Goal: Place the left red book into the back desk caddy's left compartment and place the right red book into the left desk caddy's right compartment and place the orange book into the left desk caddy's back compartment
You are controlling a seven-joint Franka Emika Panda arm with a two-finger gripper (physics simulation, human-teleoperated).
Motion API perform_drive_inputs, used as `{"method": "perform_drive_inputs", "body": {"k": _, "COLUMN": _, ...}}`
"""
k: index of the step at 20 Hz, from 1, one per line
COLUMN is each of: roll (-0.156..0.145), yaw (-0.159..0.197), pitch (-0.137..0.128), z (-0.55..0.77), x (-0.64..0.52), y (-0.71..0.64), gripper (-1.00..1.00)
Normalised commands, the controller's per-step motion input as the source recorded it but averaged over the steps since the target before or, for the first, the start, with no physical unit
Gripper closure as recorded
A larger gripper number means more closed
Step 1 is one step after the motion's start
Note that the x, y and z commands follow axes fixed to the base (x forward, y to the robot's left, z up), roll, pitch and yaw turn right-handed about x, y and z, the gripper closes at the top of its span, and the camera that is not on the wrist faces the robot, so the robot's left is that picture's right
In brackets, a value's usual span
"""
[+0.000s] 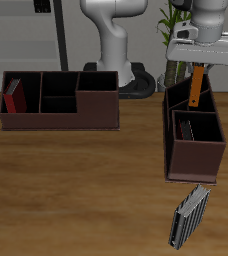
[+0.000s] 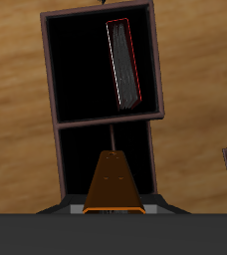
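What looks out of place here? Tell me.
One thing: a dark book lies on the bare table near its front edge, outside both caddies. The red books sit inside caddy compartments, and the gripper holds the orange book upright over the right desk caddy.

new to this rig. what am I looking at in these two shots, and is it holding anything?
It is a simulated white robot arm at a wooden table. One picture looks at the robot from the front and above; the other comes from a camera on the arm's wrist, looking down past the tool.

The tool grips a thin orange book, lowering it into the back compartment of a dark brown desk caddy. That caddy's other compartment holds a red-edged book. A second dark brown caddy also holds a red book. A grey book lies near the table's front edge.
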Motion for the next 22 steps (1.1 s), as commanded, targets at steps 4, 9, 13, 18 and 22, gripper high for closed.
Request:
{"method": "perform_drive_inputs", "body": {"k": 4, "roll": 0.078, "yaw": 0.043, "pitch": -0.014, "z": -0.10, "x": -0.06, "y": 0.29, "gripper": 1.00}}
{"method": "perform_drive_inputs", "body": {"k": 9, "roll": 0.050, "yaw": 0.032, "pitch": -0.027, "z": -0.01, "x": -0.01, "y": 0.18, "gripper": 1.00}}
{"method": "perform_drive_inputs", "body": {"k": 13, "roll": -0.029, "yaw": 0.014, "pitch": -0.034, "z": 0.13, "x": 0.16, "y": -0.06, "gripper": 1.00}}
{"method": "perform_drive_inputs", "body": {"k": 18, "roll": -0.005, "yaw": 0.016, "pitch": -0.041, "z": 0.03, "x": 0.08, "y": -0.04, "gripper": 1.00}}
{"method": "perform_drive_inputs", "body": {"k": 22, "roll": 0.010, "yaw": -0.011, "pitch": 0.046, "z": -0.24, "x": 0.13, "y": 0.02, "gripper": 1.00}}
